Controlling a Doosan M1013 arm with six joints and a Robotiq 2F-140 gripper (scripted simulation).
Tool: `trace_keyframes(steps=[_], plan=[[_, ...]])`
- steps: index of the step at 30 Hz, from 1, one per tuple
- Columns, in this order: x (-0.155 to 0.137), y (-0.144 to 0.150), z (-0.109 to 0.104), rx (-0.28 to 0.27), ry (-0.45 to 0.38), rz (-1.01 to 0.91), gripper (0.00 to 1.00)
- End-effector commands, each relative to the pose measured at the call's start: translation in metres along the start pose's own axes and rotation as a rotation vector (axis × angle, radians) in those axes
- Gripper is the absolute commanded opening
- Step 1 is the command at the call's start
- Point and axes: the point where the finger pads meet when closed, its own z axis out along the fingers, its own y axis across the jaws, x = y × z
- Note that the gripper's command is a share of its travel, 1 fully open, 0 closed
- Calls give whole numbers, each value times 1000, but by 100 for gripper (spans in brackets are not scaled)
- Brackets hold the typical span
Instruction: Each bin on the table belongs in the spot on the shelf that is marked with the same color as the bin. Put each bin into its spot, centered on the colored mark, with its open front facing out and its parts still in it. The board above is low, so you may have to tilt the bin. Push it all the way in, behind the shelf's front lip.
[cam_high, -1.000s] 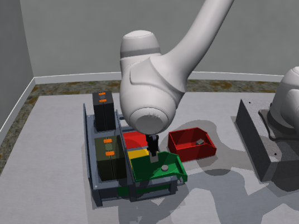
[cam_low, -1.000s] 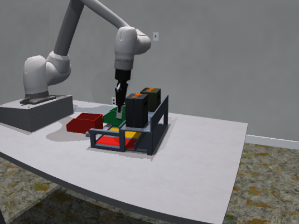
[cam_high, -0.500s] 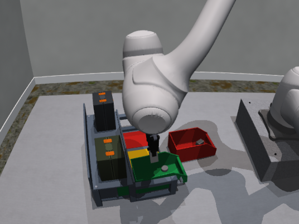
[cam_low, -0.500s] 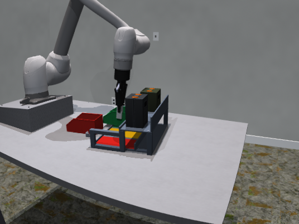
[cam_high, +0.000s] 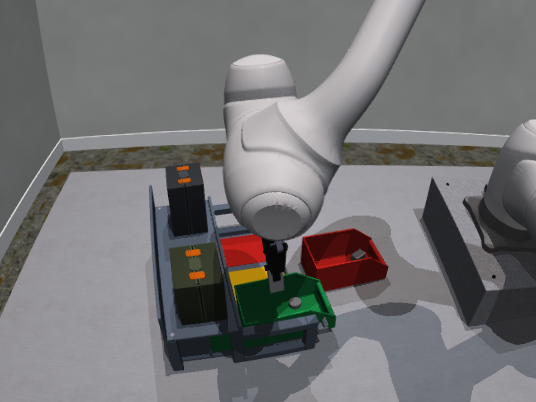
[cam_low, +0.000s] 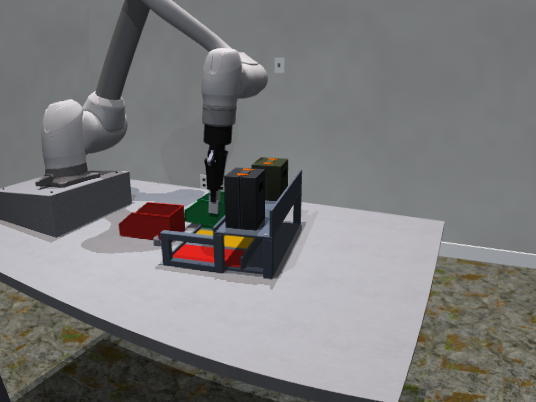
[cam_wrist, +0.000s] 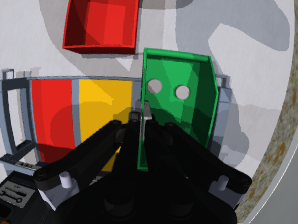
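Observation:
The gripper (cam_high: 276, 286) (cam_low: 214, 207) (cam_wrist: 144, 111) is shut on the side wall of the green bin (cam_high: 260, 305) (cam_low: 195, 213) (cam_wrist: 167, 65), the wall nearer the yellow mark. The bin is over the green end of the shelf, its open front sticking out past the front lip. Two round grey parts (cam_wrist: 154, 86) (cam_wrist: 182, 92) lie in it. A green mark (cam_high: 221, 343) shows low on the shelf. The red mark (cam_high: 242, 250) (cam_low: 197, 253) (cam_wrist: 51, 115) and yellow mark (cam_high: 247, 275) (cam_low: 237, 241) (cam_wrist: 105, 95) are bare. The red bin (cam_high: 345, 275) (cam_low: 167, 225) (cam_wrist: 107, 30) stands on the table with a grey part (cam_high: 358, 255).
A black case (cam_high: 187, 210) (cam_low: 243, 200) and an olive case (cam_high: 200, 300) (cam_low: 277, 180) stand on the shelf's upper board, behind the marks' front part. A tall back panel (cam_low: 286, 205) rises behind them. The arm's grey base block (cam_high: 450, 250) (cam_low: 90, 200) is beyond the red bin.

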Motion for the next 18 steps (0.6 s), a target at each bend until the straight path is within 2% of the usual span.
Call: trace_keyframes(steps=[1, 12, 13, 18], plan=[[0, 0, 0, 0, 0, 0, 10], [0, 0, 0, 0, 0, 0, 10], [0, 0, 0, 0, 0, 0, 15], [0, 0, 0, 0, 0, 0, 15]])
